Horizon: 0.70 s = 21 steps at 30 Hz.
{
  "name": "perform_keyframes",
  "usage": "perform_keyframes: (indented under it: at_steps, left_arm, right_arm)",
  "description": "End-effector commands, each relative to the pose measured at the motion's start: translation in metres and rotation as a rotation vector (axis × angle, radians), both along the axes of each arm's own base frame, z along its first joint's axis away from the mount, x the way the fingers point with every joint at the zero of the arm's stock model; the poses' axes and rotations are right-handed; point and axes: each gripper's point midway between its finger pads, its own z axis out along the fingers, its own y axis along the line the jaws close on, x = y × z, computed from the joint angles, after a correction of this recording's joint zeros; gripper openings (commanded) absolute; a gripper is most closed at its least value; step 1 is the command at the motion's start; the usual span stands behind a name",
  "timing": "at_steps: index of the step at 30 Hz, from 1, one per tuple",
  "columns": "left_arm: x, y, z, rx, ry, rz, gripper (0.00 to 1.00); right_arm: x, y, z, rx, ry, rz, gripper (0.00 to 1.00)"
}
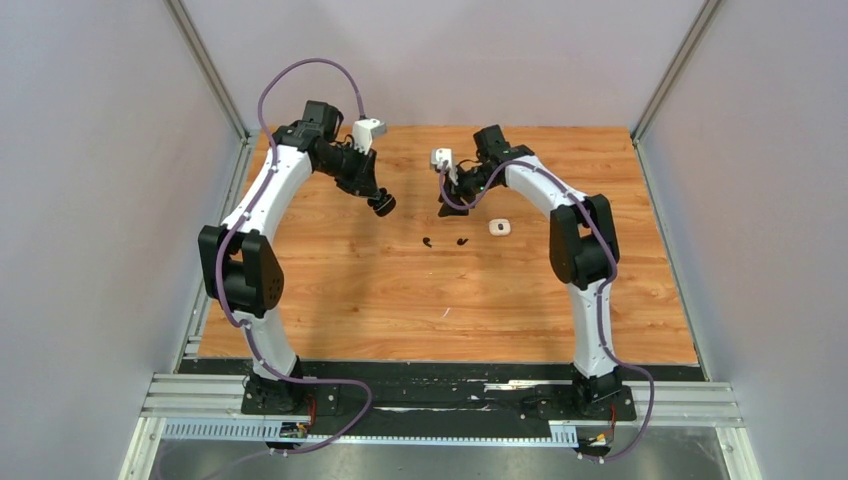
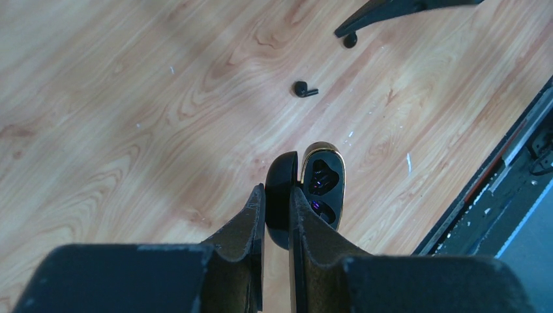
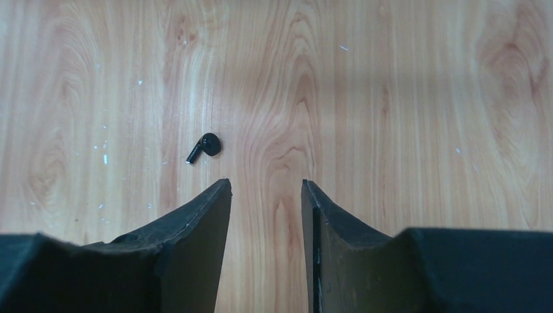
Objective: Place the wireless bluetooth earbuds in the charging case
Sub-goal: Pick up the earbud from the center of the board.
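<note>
No writing, label, brand or number can be read anywhere.

Bare table (image 1: 350,290) surrounds the 2 black earbuds (image 1: 428,242), which lie apart from each other. A white case (image 1: 500,227) sits near on their right. The black case (image 2: 323,186) in the left gripper (image 2: 277,202) hangs to their left.

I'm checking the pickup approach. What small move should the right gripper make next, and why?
Probably shift the right gripper leftward in its wrist view until the small black earbud sits between its jaws. They stand apart over bare wooden table, with the earbud ahead and off to the side; the left gripper holds the open black charging case.
</note>
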Motion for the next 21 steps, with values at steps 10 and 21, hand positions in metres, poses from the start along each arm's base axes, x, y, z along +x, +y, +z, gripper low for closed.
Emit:
perform_keyframes:
  at_steps: [10,21]
  left_arm:
    - [-0.006,0.009,0.027,-0.108,0.017,0.054,0.0]
    - [-0.006,0.018,0.029,-0.122,0.015,0.063,0.0]
  right_arm:
    - [-0.015,0.023,-0.047,-0.141,-0.233,0.329,0.4]
    - [-0.032,0.037,-0.073,-0.175,-0.202,0.411,0.39]
